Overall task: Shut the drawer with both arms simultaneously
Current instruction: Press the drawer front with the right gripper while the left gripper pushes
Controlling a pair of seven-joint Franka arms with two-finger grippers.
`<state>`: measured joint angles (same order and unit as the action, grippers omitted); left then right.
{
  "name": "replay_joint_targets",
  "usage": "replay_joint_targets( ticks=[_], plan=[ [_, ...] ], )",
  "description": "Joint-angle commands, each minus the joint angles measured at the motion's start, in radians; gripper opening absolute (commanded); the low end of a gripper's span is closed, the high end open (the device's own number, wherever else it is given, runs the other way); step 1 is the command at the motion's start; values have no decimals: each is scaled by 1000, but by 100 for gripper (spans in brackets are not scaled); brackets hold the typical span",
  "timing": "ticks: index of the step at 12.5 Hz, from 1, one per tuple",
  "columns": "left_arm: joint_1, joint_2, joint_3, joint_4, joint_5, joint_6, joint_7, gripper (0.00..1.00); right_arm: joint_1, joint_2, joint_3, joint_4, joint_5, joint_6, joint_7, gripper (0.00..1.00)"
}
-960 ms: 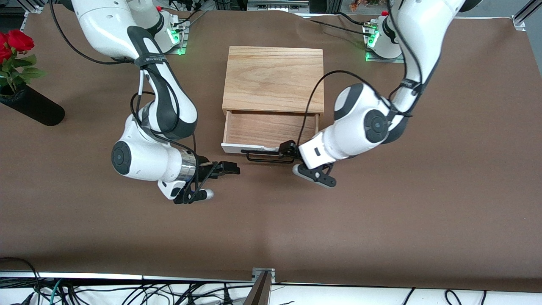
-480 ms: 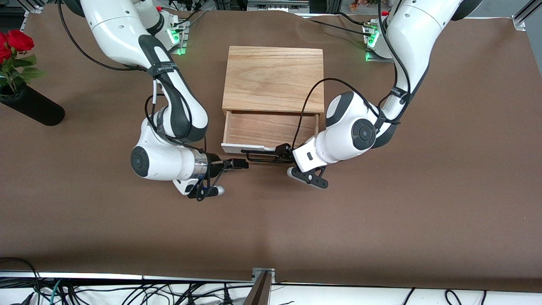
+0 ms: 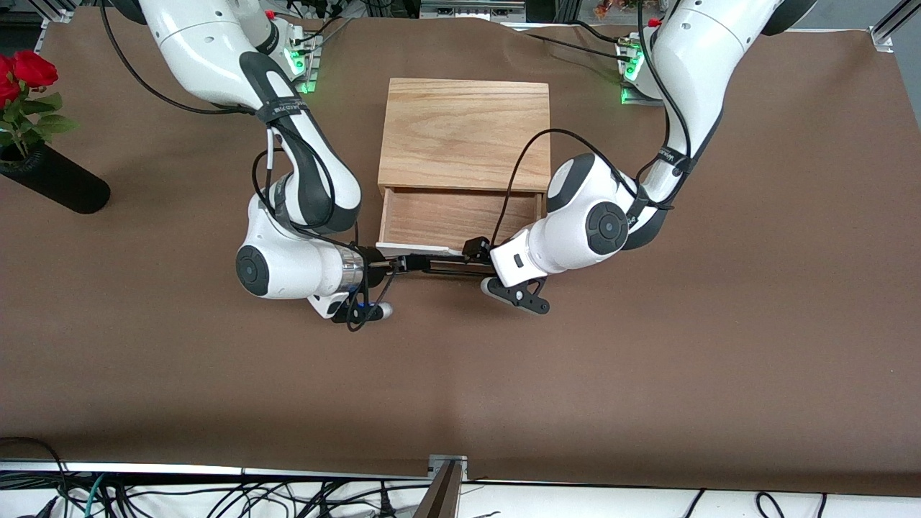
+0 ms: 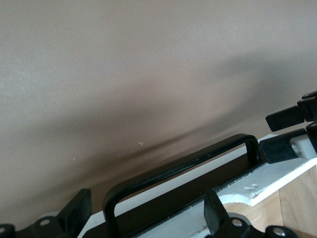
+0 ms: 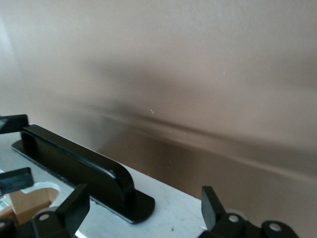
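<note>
The drawer [image 3: 460,216] stands pulled out of the oak-coloured box [image 3: 464,133], toward the front camera. Its white front panel [image 3: 392,249] carries the black bar handle [image 3: 446,267]. My right gripper [image 3: 398,265] is open at the handle's end toward the right arm. In the right wrist view [image 5: 144,198] its fingers straddle the white panel [image 5: 198,213] beside the handle's foot [image 5: 133,206]. My left gripper [image 3: 476,250] is open at the handle's other end. In the left wrist view [image 4: 146,208] its fingers straddle the handle [image 4: 178,163] and the panel [image 4: 277,173].
A black vase [image 3: 54,183] with red roses [image 3: 29,68] stands at the right arm's end of the table. Both arm elbows hang low beside the box. Bare brown table [image 3: 460,374] lies nearer to the front camera than the drawer.
My right gripper has moved in from the right arm's side to the handle's end. My left gripper has shifted slightly along the handle. The drawer looks unmoved.
</note>
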<state>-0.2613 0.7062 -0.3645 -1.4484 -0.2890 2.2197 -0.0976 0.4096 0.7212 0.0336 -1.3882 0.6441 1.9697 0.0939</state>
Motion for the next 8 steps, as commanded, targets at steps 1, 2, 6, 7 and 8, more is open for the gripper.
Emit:
replay_joint_targets(
  ticks=[1, 2, 6, 7, 8],
  plan=[
    [-9, -5, 4, -14, -32, -87, 16, 100, -3, -80, 3, -136, 14, -5, -5, 100],
    [-9, -5, 4, -15, -32, -89, 15, 100, -3, -95, 3, -165, 14, -5, -6, 100],
    [-12, -7, 4, -21, -36, -167, 15, 100, -2, -144, 6, -250, 16, -5, -3, 100],
    [-15, -7, 4, -21, -53, -181, 15, 100, -2, -157, 17, -271, 14, -5, -3, 100],
    [-13, -7, 4, -21, -70, -201, 15, 100, -3, -164, 31, -293, 16, -5, -5, 100]
  ],
)
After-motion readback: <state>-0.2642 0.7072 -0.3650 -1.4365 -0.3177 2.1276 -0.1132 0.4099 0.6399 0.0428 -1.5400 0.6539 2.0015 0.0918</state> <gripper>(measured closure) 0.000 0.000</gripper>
